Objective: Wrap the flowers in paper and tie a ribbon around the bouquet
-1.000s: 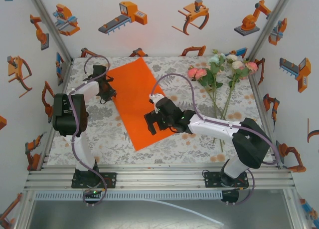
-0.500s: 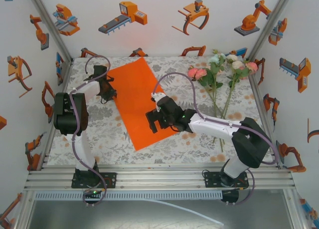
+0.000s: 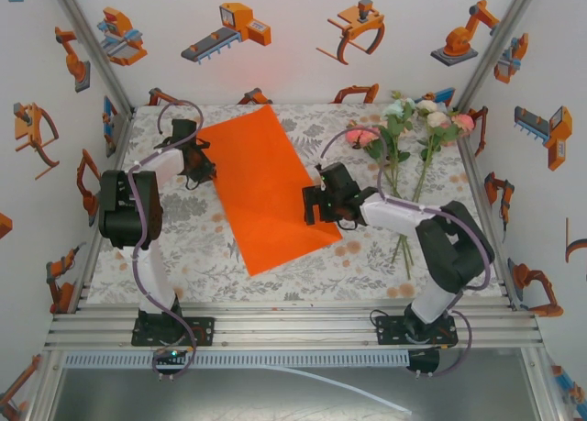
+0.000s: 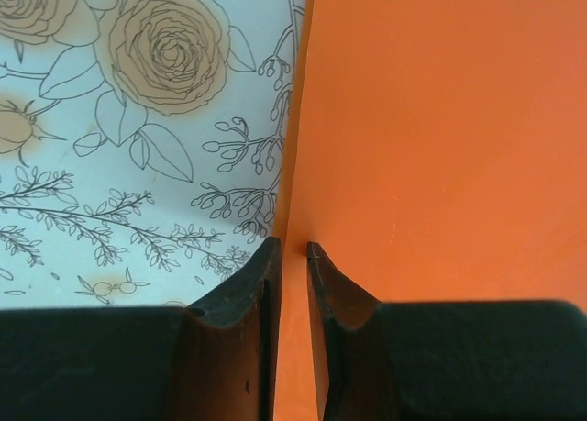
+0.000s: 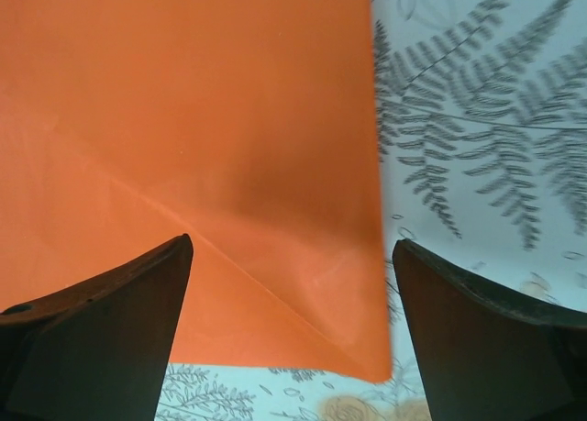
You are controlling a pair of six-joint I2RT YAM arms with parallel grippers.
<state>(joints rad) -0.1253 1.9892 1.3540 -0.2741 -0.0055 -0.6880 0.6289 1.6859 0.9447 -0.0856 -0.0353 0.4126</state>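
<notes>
The orange paper [image 3: 266,187] lies flat and slantwise on the tablecloth, with a diagonal crease near its right corner [image 5: 275,283]. My left gripper [image 3: 204,171] sits at its left edge, its jaws nearly together with the paper's edge [image 4: 440,146] between them [image 4: 293,247]. My right gripper [image 3: 312,205] hovers open over the right corner of the paper [image 5: 183,118], its fingers wide apart [image 5: 293,247] and holding nothing. The flowers [image 3: 404,127] lie loose at the back right, stems pointing toward me, apart from the paper. The ribbon is out of view.
A printed floral tablecloth [image 3: 193,247] covers the table. White walls with orange robot stickers close in the back and both sides. The flower stems [image 3: 408,196] run beneath my right arm.
My right gripper has moved right, from the paper's middle to its right corner. The paper now spreads wider to the right. The left gripper has stayed put.
</notes>
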